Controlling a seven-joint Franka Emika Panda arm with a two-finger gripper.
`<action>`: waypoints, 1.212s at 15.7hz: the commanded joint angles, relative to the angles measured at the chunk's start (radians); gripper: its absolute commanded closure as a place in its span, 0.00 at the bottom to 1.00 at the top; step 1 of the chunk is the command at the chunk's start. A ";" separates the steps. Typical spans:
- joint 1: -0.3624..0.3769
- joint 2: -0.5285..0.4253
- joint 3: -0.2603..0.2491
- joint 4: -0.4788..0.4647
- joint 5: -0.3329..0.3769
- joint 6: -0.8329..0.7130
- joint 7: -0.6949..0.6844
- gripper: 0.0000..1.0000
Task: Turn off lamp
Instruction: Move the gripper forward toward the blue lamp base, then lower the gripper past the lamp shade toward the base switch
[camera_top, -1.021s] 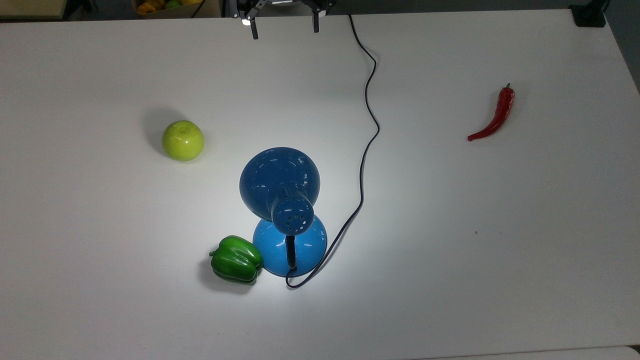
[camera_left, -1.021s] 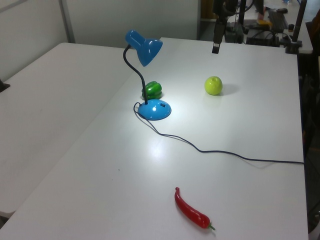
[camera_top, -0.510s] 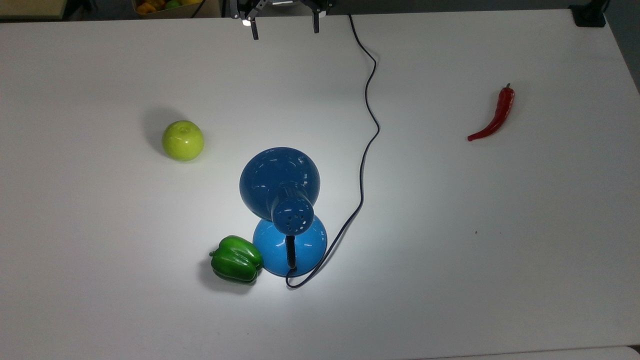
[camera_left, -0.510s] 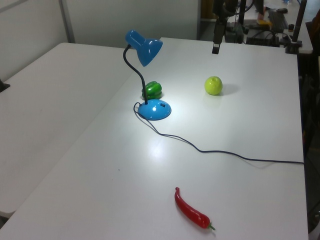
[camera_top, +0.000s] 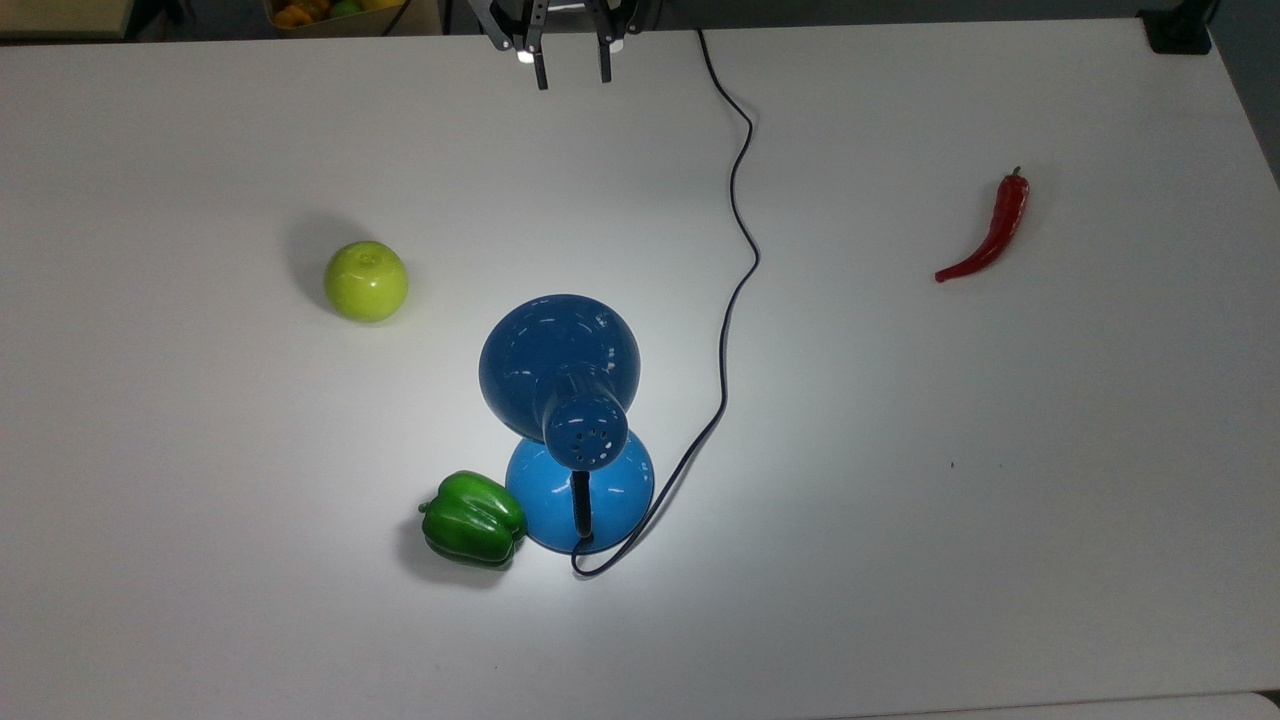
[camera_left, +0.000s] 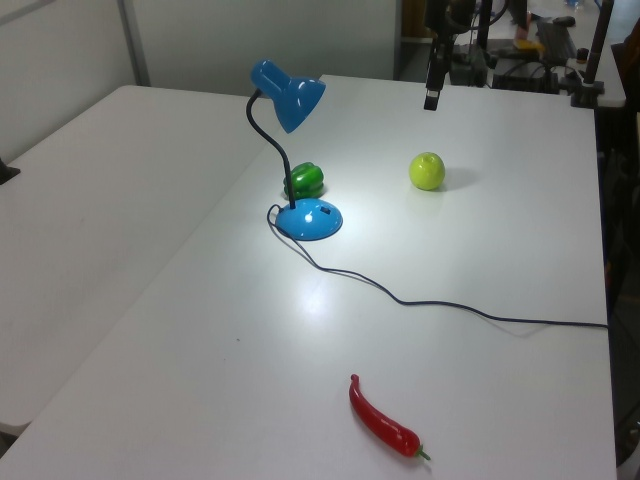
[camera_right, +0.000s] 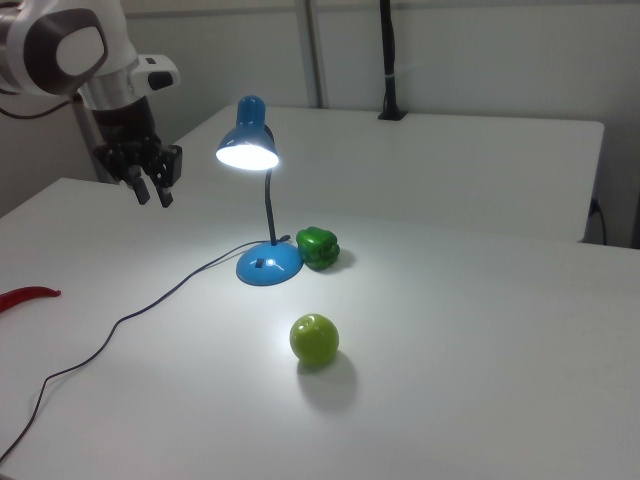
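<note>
The blue lamp stands lit on the white table, with its dome shade above its round base in the top view. Its shade glows in the right view, and a bright patch lies on the table around the base. The black cord runs from the base to the top view's upper edge. My gripper hangs above the table at the top view's upper edge, far from the lamp, open with a narrow gap and holding nothing. The right view has the gripper left of the shade.
A green apple lies to the top view's left of the shade. A green bell pepper touches the base's left side. A red chili lies at the top view's far right. The table stretches wide on the top view's right.
The gripper's fingers have come closer together, roughly halving the gap. The lamp, still lit, and the other objects have not moved.
</note>
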 joint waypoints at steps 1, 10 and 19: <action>0.009 0.002 -0.006 -0.008 0.038 0.031 -0.030 0.85; 0.012 0.011 -0.005 -0.017 0.046 0.072 -0.013 1.00; 0.012 0.045 -0.003 -0.031 0.069 0.109 -0.015 1.00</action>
